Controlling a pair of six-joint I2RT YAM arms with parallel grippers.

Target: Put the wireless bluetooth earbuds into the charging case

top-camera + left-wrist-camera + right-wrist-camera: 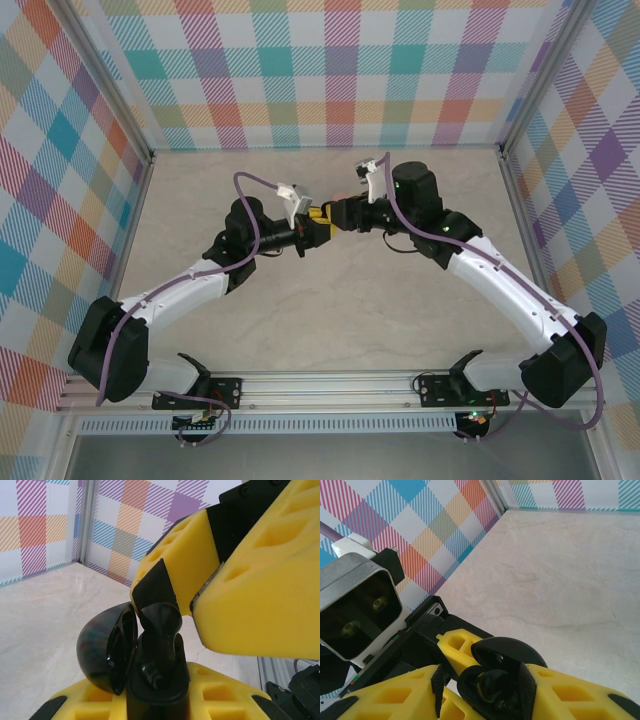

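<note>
The black earbud (160,622) stands stem-down in the mouth of the open charging case (155,695), with its rounded head above the rim. In the top view the two arms meet over the middle of the pale marbled table (350,310).

On the left, the left gripper (316,228) is clamped on the case's glossy black body. Its yellow fingers (240,687) sit on either side of the body, low in the left wrist view. The case's domed lid (102,650) hangs open just left of the earbud.

To the right, the right gripper (184,607) reaches in from above, and its yellow fingers flank the earbud's head. The finger with the black pad lies against the head or just beside it. Whether this gripper pinches the earbud or stands free of it cannot be told.

Checked walls (340,70) in many colours enclose the table.
</note>
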